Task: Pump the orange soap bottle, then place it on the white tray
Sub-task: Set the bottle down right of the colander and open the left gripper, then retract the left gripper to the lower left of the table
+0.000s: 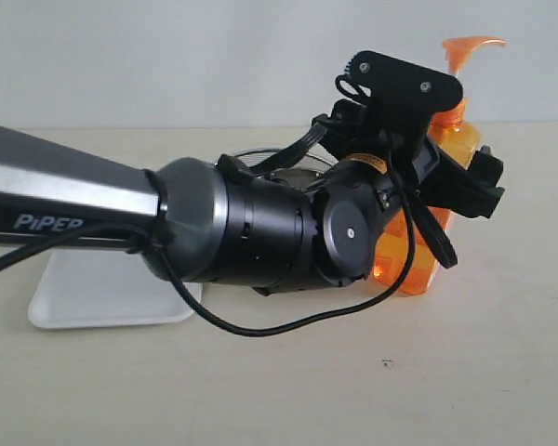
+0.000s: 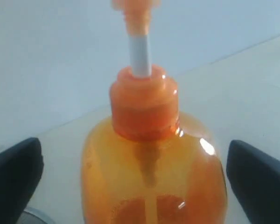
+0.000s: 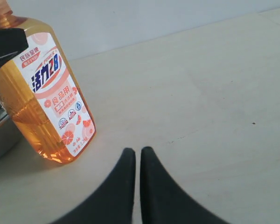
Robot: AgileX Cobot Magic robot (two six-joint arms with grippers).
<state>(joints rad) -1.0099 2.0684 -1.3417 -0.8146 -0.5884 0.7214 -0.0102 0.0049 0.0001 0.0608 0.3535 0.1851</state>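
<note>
On my screen the white tray [image 1: 102, 297] lies at the near left of the tabletop [image 1: 353, 390], its far part hidden behind the left arm [image 1: 223, 223]. Nothing I can see rests on the bare part of it. The arm comes in from the left and stretches across the middle of the exterior view. Behind it I catch a thin curved edge of a steel bowl [image 1: 260, 153], and the right wrist camera shows it just beside the bottle. I cannot tell whether the two touch.

The left pincer [image 2: 133, 179] is spread wide around the orange soap bottle [image 1: 458, 139]. Its dark fingers [image 2: 14, 182] stand one on either side of the body, and I see a gap on each side, so it has hold of nothing.

The bottle stands upright on the tabletop to the right of centre, well apart from the tray. Its white pump stem [image 2: 140, 56] is showing above the orange collar, and the pump head [image 1: 470, 46] sticks out over the black wrist housing, spout pointing right. The white-and-red label [image 3: 60, 102] faces the right arm's camera.

The right pincer [image 3: 137, 172] is closed tight, finger against finger with only a hairline between them and nothing in it. It hangs over bare tabletop near the labelled side of the bottle, clear of it.
</note>
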